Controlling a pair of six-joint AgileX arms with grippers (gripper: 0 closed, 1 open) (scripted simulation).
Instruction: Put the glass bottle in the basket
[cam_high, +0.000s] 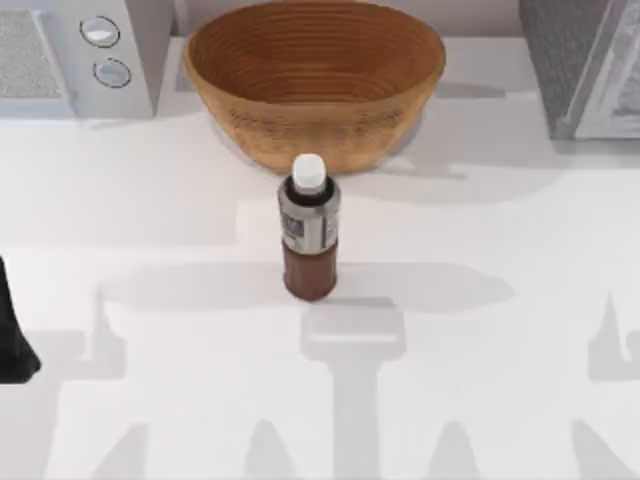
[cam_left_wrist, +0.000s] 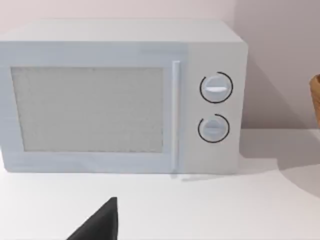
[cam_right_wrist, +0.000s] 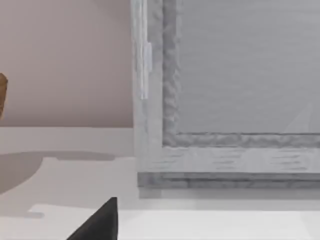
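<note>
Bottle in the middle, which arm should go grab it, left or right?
Probably left, narrowly. The glass bottle stands just left of centre, in front of the basket, and the left arm sits at the left edge.

no text, brand, number or sign can be read anywhere here. the glass bottle (cam_high: 309, 228) carries a silver-grey label round its upper body, with small dark marks on it too blurred to make out as letters. the microwave (cam_left_wrist: 120, 97) has two round dials on its front panel, one above the other, and neither bears a readable figure or scale. the basket (cam_high: 314, 80) and the grey appliance (cam_right_wrist: 225, 95) show plain surfaces with no lettering.
</note>
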